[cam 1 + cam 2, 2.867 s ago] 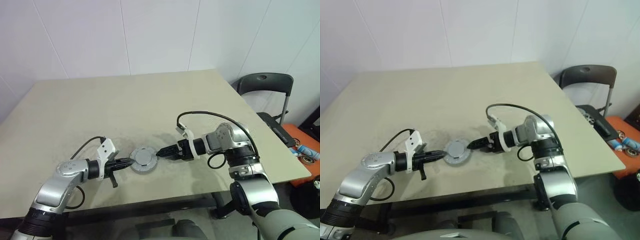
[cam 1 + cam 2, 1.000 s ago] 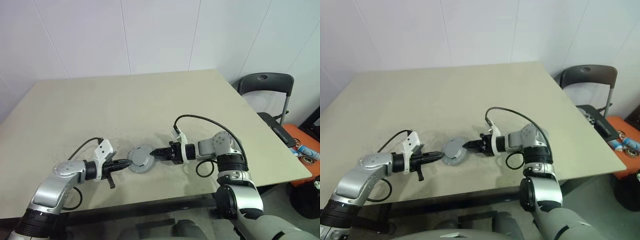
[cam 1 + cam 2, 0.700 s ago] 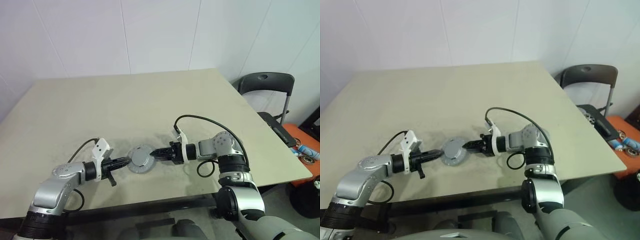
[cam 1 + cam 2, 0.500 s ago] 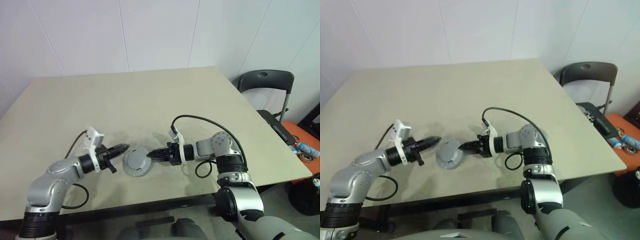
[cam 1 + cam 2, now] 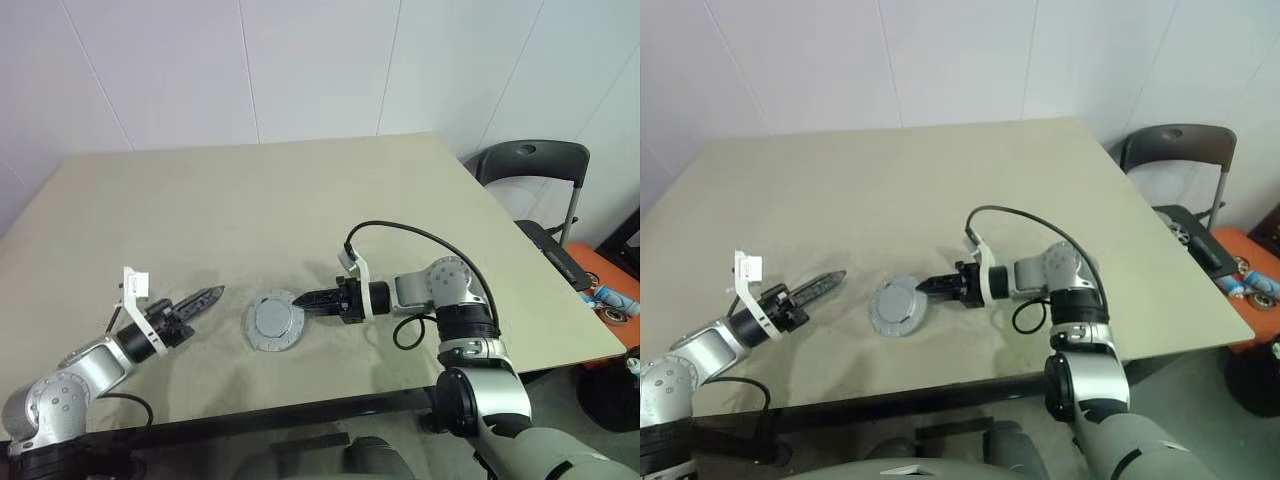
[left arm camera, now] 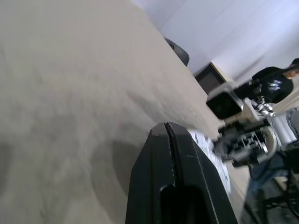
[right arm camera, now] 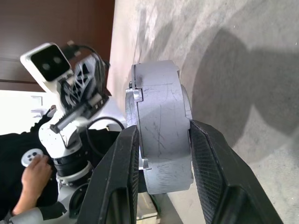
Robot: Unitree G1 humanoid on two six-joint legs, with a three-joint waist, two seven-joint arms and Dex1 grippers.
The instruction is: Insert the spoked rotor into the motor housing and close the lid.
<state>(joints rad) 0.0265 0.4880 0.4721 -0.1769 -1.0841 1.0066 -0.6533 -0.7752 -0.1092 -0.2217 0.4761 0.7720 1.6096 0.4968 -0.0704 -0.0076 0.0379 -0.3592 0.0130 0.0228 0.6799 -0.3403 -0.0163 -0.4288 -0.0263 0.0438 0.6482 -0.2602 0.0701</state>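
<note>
A broad beige table (image 5: 300, 200) takes up most of the room in front of the robot, with a dark folding chair (image 5: 530, 165) standing off its far right corner. Both arms reach in low over the near part of the tabletop.

The closed-up motor housing (image 5: 272, 321), a grey round disc with its lid (image 7: 161, 135) on top, sits close to the near edge, roughly midway between the two arms. It is tipped up rather than lying flat, its grey face turned partly toward the left arm. From the right wrist view its edge shows a seam where the notched lid meets the body beneath.

The right gripper (image 5: 306, 297) comes in from the right, pointing toward the robot's left, and pinches the disc's right-hand edge. Its two black fingers (image 7: 212, 179) stand partly apart, one pressed against each flat face, so the disc is clamped between them across its thickness.

The left gripper (image 5: 205, 296) hangs above the table well to the left of the disc, with a clear gap of bare tabletop between its tip and the housing. Its fingers (image 6: 182, 158) are pressed tightly together into a single point, holding nothing, aimed to the right and away from the robot, past the far side of the disc.

In the wrist views a person in dark clothing stands beyond the table edge.
</note>
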